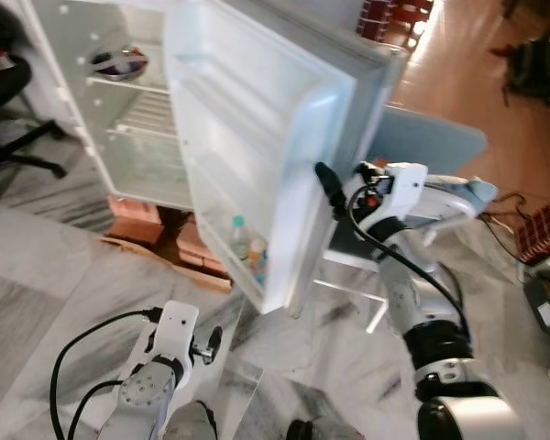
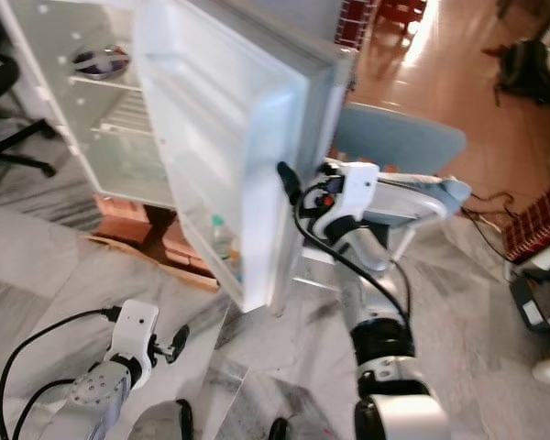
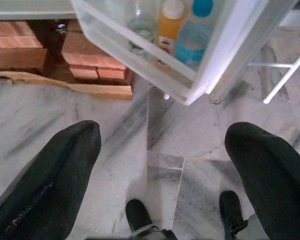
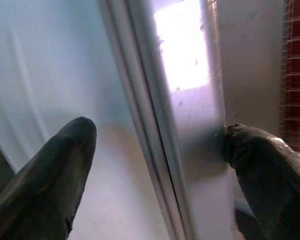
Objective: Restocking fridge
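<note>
You are working the white fridge door (image 1: 257, 137), the right gripper (image 4: 155, 145) spread, fingers straddling its free edge. Bottles (image 3: 190, 30) are sitting in the lowest door shelf. The left gripper (image 3: 160, 145) is hanging spread and empty. Next, likely swing the door.

The fridge door's bottom shelf (image 3: 140, 47) holds three bottles (image 3: 170, 25) side by side, upright.
</note>
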